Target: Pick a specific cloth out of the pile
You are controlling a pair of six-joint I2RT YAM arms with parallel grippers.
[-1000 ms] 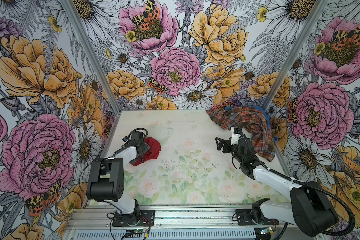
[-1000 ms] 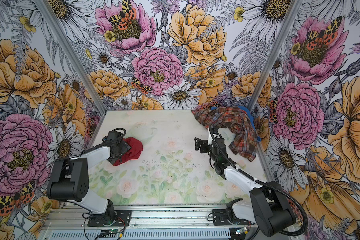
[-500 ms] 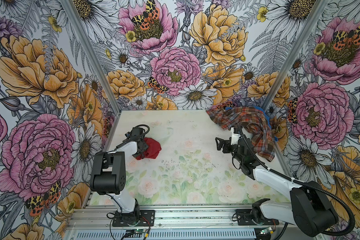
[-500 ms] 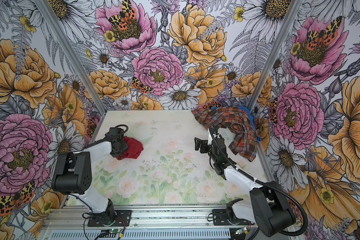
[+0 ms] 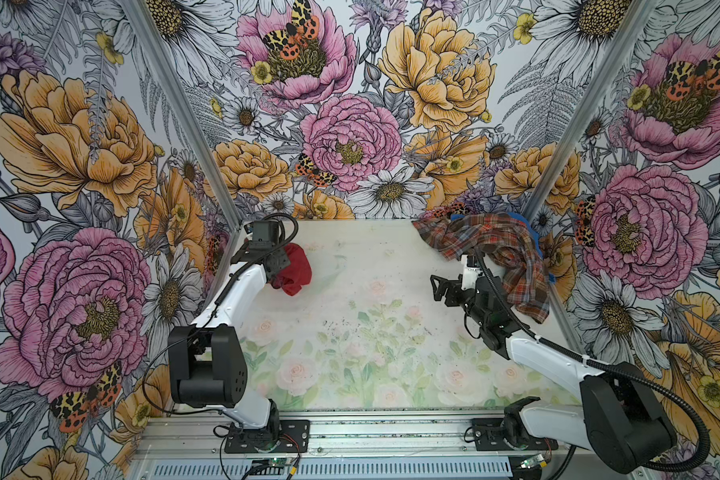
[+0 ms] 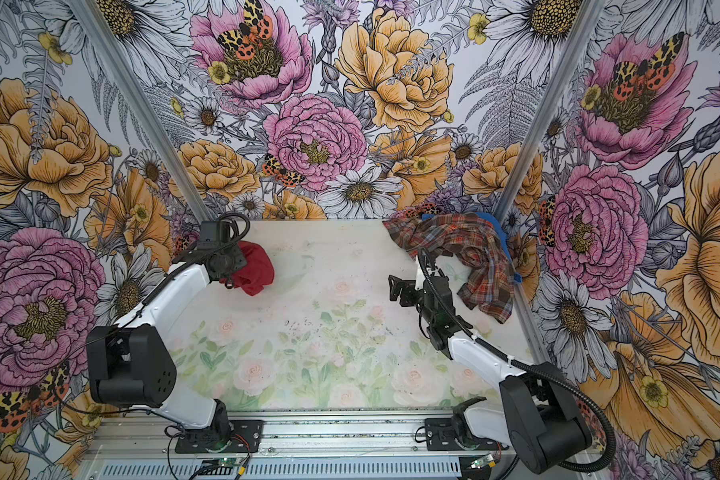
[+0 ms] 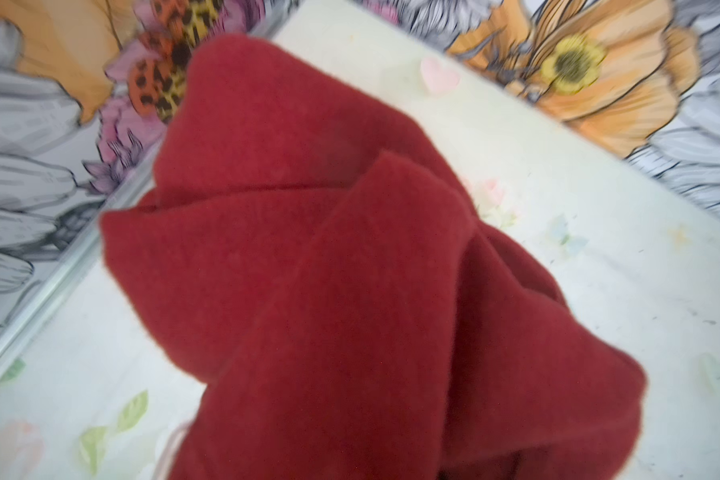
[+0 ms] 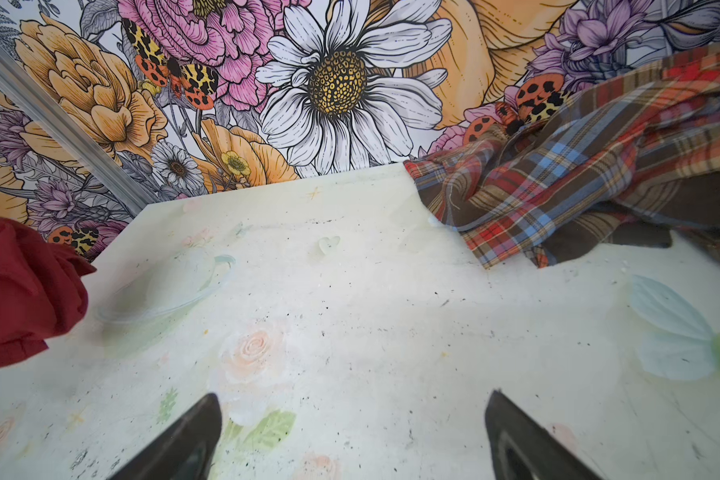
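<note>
Both top views sit high above the near edge, looking down and forward over the whole worktop (image 5: 350,332) to the flowered back wall; nearly identical framing, slightly offset sideways. Both take in both arms, the red cloth (image 5: 296,270) and the plaid pile (image 6: 466,245). Left wrist cam is very close, its frame mostly filled by the red cloth (image 7: 350,291), with worktop and wall corner behind. Right wrist cam is low over the worktop (image 8: 371,311), facing the back wall, and shares the cloth (image 8: 21,291) and pile (image 8: 578,178) with the top views.
</note>
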